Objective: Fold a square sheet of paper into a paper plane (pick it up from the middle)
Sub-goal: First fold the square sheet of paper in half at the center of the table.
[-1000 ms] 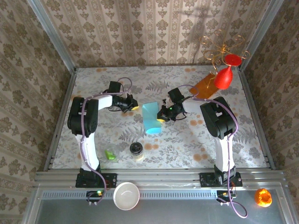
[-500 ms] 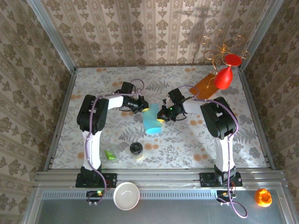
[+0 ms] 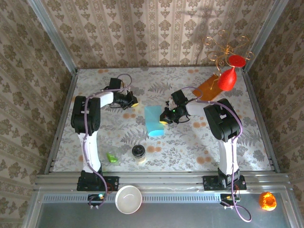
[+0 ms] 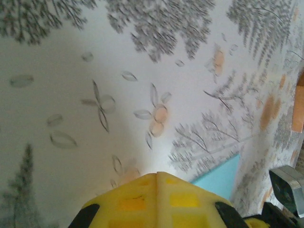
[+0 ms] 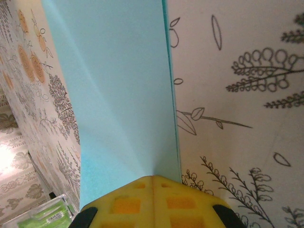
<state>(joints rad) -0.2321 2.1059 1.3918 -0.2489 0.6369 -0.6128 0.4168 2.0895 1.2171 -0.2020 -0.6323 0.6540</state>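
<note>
Right gripper (image 3: 163, 121) pinching creased cyan paper sheet (image 3: 153, 121), left gripper (image 3: 134, 101) clenched empty, floral tablecloth (image 3: 190, 142)

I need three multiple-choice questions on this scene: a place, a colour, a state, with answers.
1. Where is the white bowl? A) on the grey ledge near the left arm's base B) at the middle of the table C) in the far right corner
2. What colour is the square sheet of paper at the right pincer? A) orange-brown B) light blue C) green
3. How is the left pincer? A) open above the sheet B) shut on the white bowl C) shut, apart from the sheet
Answers: A, it sits before the arm bases; B, blue at the shut fingertips; C, its fingers meet over bare tablecloth.
</note>
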